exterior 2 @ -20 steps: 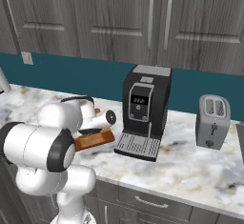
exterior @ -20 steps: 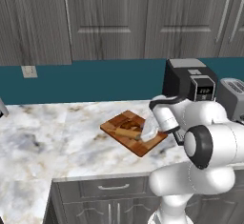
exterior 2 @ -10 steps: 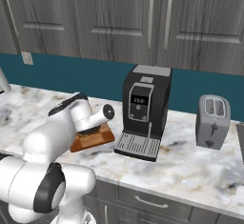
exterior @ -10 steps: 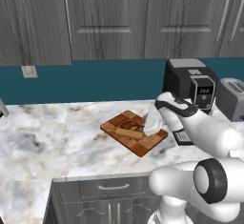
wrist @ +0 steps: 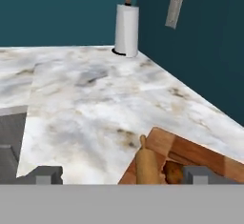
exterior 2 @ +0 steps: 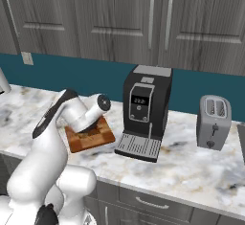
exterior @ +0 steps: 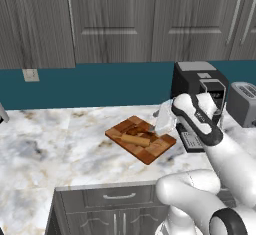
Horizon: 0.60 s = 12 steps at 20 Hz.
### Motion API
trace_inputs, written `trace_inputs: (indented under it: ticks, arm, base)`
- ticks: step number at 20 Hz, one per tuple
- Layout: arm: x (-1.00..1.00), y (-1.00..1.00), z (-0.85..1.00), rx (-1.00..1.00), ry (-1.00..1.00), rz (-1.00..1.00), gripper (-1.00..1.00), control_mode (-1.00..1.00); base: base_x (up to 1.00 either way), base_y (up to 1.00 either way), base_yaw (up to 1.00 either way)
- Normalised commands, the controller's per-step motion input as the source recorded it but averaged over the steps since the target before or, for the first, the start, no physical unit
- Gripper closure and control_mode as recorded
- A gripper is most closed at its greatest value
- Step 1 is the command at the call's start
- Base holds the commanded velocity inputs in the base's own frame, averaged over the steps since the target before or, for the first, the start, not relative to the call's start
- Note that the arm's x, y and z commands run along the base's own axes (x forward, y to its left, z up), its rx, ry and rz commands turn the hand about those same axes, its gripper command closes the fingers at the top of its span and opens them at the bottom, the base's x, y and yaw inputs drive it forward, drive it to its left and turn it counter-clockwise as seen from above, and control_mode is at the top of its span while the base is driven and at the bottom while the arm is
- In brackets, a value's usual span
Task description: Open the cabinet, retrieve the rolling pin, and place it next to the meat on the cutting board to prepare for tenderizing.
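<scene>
Marble counter [exterior: 60, 144], shut cabinet [exterior: 110, 19], seemingly.

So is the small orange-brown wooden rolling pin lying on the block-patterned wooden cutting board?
Yes, the small orange-brown wooden rolling pin lies flat across the block-patterned wooden cutting board in the left base view.

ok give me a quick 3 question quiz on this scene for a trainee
1. True or false: the rolling pin lies on the cutting board.
2. What stands right of the coffee machine in the right base view? A) toaster B) kettle C) blender
3. Fill in: both cabinet doors are ____.

Key: 1 true. 2 A, the toaster. 3 shut.
</scene>
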Motion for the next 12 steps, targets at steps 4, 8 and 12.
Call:
trace_inputs:
  ticks: [4, 8, 12]
  arm:
    - [-0.8, 0.27, 0.42, 0.0, -0.15, 0.0, -1.0, -1.0]
    - [-0.86, 0.33, 0.36, 0.0, -0.15, 0.0, -1.0, -1.0]
    - [-0.85, 0.4, 0.28, 0.0, -0.15, 0.0, -1.0, -1.0]
  base:
    - [0.0, 0.0, 0.0]
    - [0.0, 0.0, 0.0]
    - [0.0, 0.0, 0.0]
